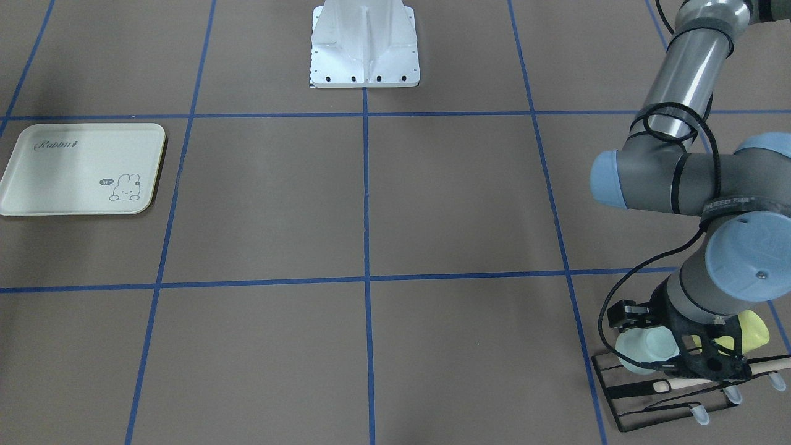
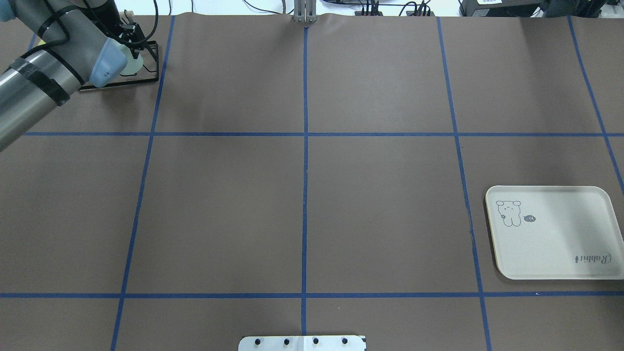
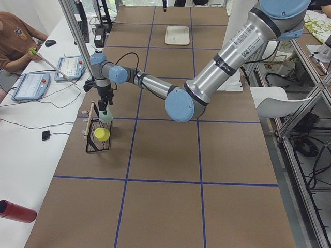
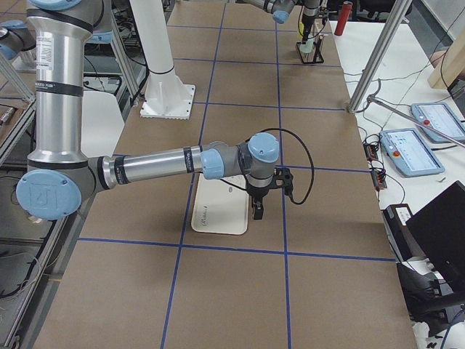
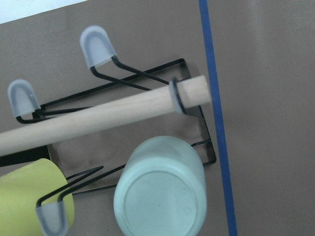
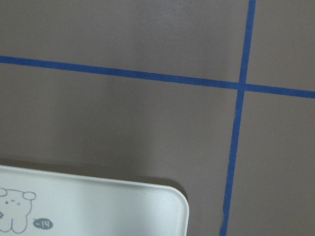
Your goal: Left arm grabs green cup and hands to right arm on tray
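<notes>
The wire rack (image 1: pixel 630 390) sits far left on the table (image 2: pixel 302 195), with the cup (image 1: pixel 646 349) on it, right of a second cup (image 1: pixel 755 327). The tray (image 2: pixel 555 243) lies near right, well apart.

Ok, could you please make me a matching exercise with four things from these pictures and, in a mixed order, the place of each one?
Things:
1. green cup
2. yellow cup
3. tray
4. wooden rod

Places:
a. flat on the table, far from the wire rack
b. lying across the rack
c. on the rack, at the end by the blue tape line
d. on the rack, at the end away from that line

Pairs: 1-c; 2-d; 3-a; 4-b
</notes>
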